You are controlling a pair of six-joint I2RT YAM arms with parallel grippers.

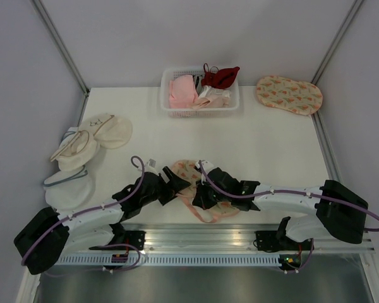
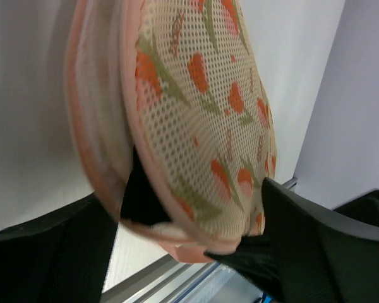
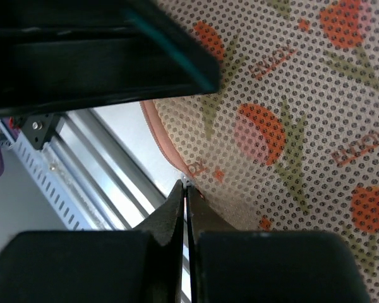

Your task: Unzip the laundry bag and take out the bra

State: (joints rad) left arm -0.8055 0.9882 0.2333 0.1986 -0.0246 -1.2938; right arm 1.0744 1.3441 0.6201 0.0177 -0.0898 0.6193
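Jaws of my left gripper (image 1: 169, 179) are closing on the bag (image 1: 187, 170) at its left end, lower middle of the top view. Its long axis runs down-right past my right gripper (image 1: 200, 190), pressed shut at the pink rim. I judge the zip pulls that way.

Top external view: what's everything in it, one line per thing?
laundry bag: one, peach with orange leaf print, near centre, between the tools
printed pouch: one, similar print, far right
cream-white pouches: several, overlapping, left edge
basket: one, white, far centre
pink garment: one, in basket, left
dark red garment: one, in basket, right
table: one, white
left tool: black, open around the bag's left end
right tool: black, shut at the bag's edge
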